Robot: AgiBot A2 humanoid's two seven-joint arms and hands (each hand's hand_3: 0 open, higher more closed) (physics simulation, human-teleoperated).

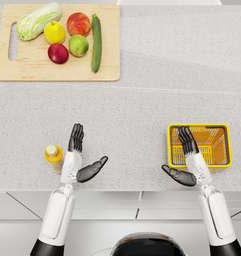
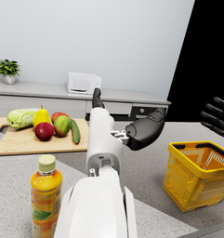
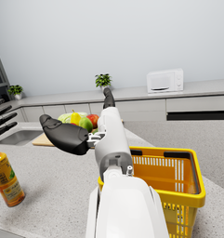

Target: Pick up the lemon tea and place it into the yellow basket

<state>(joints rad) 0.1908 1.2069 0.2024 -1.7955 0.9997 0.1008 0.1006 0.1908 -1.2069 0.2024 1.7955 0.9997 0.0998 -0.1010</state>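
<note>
The lemon tea (image 1: 54, 157) is an orange bottle with a pale cap, standing upright near the counter's front edge; it also shows in the left wrist view as lemon tea (image 2: 45, 195) and in the right wrist view as lemon tea (image 3: 5, 179). My left hand (image 1: 81, 155) hovers just right of the bottle, fingers spread and thumb out, holding nothing. The yellow basket (image 1: 225, 145) sits at the right, also seen as yellow basket (image 2: 201, 174) and yellow basket (image 3: 181, 181). My right hand (image 1: 186, 160) is open over the basket's left rim.
A wooden cutting board (image 1: 7, 70) at the back left carries a cabbage (image 1: 38, 20), a pear (image 1: 54, 32), apples (image 1: 78, 23) and a cucumber (image 1: 96, 42). A microwave (image 2: 83, 82) and potted plant (image 2: 7, 69) stand on a far counter.
</note>
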